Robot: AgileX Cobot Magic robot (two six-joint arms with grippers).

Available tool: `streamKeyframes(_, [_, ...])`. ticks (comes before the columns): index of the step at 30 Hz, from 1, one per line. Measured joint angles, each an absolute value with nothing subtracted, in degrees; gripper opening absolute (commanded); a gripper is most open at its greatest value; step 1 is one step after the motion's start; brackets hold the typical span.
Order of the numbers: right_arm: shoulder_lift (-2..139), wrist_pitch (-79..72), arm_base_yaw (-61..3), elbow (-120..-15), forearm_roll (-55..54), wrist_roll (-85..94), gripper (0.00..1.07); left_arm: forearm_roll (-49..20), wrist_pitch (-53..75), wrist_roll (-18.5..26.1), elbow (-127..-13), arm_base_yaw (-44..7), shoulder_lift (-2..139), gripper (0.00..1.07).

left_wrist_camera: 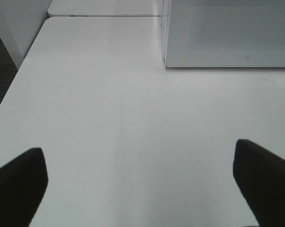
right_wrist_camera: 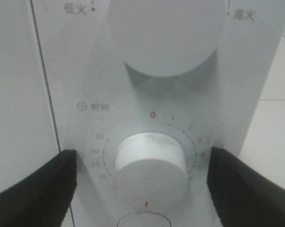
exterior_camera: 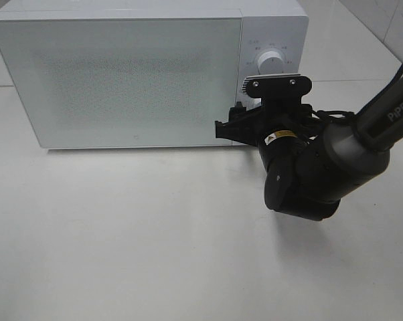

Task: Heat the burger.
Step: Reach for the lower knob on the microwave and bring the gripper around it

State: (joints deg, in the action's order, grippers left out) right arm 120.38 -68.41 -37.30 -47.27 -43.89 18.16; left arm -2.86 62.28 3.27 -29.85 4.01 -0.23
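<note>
At the microwave's (exterior_camera: 134, 73) control panel, right of its shut door, the right claw (right_wrist_camera: 140, 187) is spread with a finger on either side of the timer knob (right_wrist_camera: 149, 163). Neither pad seems to touch it. Round that knob runs a scale from a red 0 up to 35, and the power knob (right_wrist_camera: 164, 33) sits just above. The left claw (left_wrist_camera: 142, 184) is spread too and empty, over bare worktop (left_wrist_camera: 109, 118) off the microwave's front corner, on the side away from the panel.

The burger is in none of the 3 views. The door is frosted, so whether it lies inside the microwave cannot be told, though a claw at the timer suggests it does. The step in hand looks like setting the time: close squarely on the knob's rim, then twist.

Expect the burger to be light, soft and loosely stacked — layers apt to slide, buns to dent — so a gentle low hold, or a lift from beneath, seems safest.
</note>
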Motion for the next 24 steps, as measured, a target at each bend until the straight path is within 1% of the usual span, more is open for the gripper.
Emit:
streamKeyframes(3, [120.3, -68.3, -37.3, -47.3, -44.0, 18.2, 0.74, -2.9, 62.3, 3.3, -29.9, 4.0, -0.2, 1.00])
streamKeyframes(5, [120.1, -68.2, -37.3, -47.3, -44.1, 18.2, 0.69, -2.9, 62.3, 3.3, -29.9, 4.0, -0.2, 1.00])
streamKeyframes(6, [120.1, -68.2, -37.3, -47.3, -43.9, 18.2, 0.63, -2.9, 62.3, 3.3, -29.9, 4.0, -0.2, 1.00])
streamKeyframes(9, [120.1, -68.2, -37.3, -47.3, -43.9, 18.2, 0.60, -2.9, 62.3, 3.3, -29.9, 4.0, -0.2, 1.00])
streamKeyframes(10, [120.0, -68.2, -37.3, -47.3, -43.9, 18.2, 0.52, -2.9, 62.3, 3.3, -29.9, 4.0, -0.2, 1.00])
streamKeyframes(11, [120.0, -68.2, -37.5, -47.3, -44.0, 18.2, 0.47, -2.9, 62.3, 3.3, -29.9, 4.0, -0.2, 1.00])
streamKeyframes(12, [120.0, -68.2, -37.5, -47.3, -44.0, 18.2, 0.47, -2.9, 62.3, 3.3, -29.9, 4.0, -0.2, 1.00])
streamKeyframes(13, [120.0, -68.4, -37.5, -47.3, -44.3, 18.2, 0.34, -2.9, 62.3, 3.3, -29.9, 4.0, -0.2, 1.00])
streamKeyframes(14, [120.0, -68.4, -37.5, -47.3, -44.3, 18.2, 0.34, -2.9, 62.3, 3.3, -29.9, 4.0, -0.2, 1.00])
streamKeyframes(15, [120.0, -68.5, -37.8, -47.3, -45.0, 18.2, 0.22, -2.9, 62.3, 3.3, -29.9, 4.0, -0.2, 1.00])
streamKeyframes(16, [120.0, -68.7, -37.9, -47.3, -45.3, 18.2, 0.12, -2.8, 62.3, 3.3, -29.9, 4.0, -0.2, 1.00])
streamKeyframes(17, [120.0, -68.7, -37.9, -47.3, -45.3, 18.2, 0.12, -2.8, 62.3, 3.3, -29.9, 4.0, -0.2, 1.00])
streamKeyframes(18, [120.0, -68.7, -37.9, -47.3, -45.3, 18.2, 0.09, -2.8, 62.3, 3.3, -29.9, 4.0, -0.2, 1.00])
streamKeyframes(19, [120.0, -68.8, -37.9, -47.3, -45.4, 18.2, 0.03, -2.8, 62.3, 3.3, -29.9, 4.0, -0.2, 1.00])
streamKeyframes(24, [120.0, -68.8, -37.9, -47.3, -45.4, 18.2, 0.02, -2.8, 62.3, 3.3, -29.9, 4.0, -0.2, 1.00])
